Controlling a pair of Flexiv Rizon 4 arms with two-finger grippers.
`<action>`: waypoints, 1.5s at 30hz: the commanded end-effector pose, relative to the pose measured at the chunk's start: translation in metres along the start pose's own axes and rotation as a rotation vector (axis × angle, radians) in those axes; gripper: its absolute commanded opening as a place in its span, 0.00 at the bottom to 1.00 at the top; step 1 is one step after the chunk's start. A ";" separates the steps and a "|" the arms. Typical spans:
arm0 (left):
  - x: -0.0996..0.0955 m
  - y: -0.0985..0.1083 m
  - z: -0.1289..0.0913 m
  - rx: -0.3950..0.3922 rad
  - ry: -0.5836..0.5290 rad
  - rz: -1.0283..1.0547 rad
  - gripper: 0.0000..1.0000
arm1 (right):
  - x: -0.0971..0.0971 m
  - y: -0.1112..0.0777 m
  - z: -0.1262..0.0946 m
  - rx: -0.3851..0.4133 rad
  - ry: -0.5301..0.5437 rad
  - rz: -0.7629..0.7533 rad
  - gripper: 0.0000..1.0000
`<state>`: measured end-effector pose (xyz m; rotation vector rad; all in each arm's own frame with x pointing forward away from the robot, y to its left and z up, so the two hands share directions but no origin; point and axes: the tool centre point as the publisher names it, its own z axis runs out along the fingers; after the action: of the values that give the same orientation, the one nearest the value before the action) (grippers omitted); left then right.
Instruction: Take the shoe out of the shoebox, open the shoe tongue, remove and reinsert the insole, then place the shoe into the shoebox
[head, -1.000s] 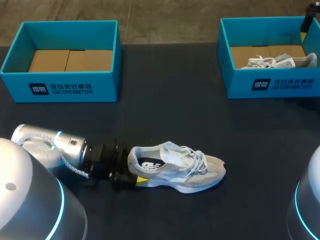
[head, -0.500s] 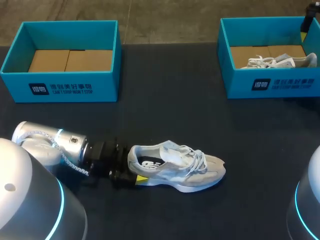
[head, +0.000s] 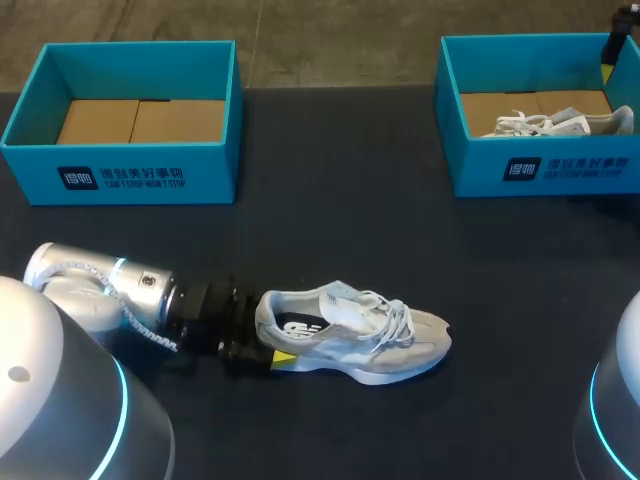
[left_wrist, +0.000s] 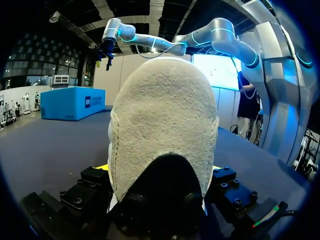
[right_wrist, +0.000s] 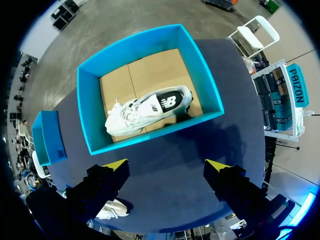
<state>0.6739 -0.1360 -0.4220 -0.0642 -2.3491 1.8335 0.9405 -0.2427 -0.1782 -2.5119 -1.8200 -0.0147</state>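
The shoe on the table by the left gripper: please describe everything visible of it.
The shoe is a pale grey and white sneaker with white laces, a dark inside and a fuzzy heel. It stands on its sole on the dark table, toe toward the robot's right. The left gripper clasps its heel from both sides.

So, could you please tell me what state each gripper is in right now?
Left gripper: shut on the shoe, at its heel.
Right gripper: open, holding nothing, above the shoebox.
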 end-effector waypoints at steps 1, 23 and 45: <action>-0.002 0.003 -0.001 -0.003 0.001 -0.002 0.00 | 0.011 0.000 -0.008 0.003 -0.023 0.004 1.00; -0.002 0.003 -0.001 -0.003 0.001 -0.002 0.00 | 0.091 -0.108 0.006 0.007 0.004 0.072 1.00; -0.002 0.003 -0.001 -0.003 0.001 -0.002 0.00 | 0.097 -0.120 0.012 0.048 0.040 0.060 1.00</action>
<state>0.6739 -0.1358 -0.4221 -0.0643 -2.3481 1.8339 0.8568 -0.1132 -0.1831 -2.5134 -1.7084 -0.0167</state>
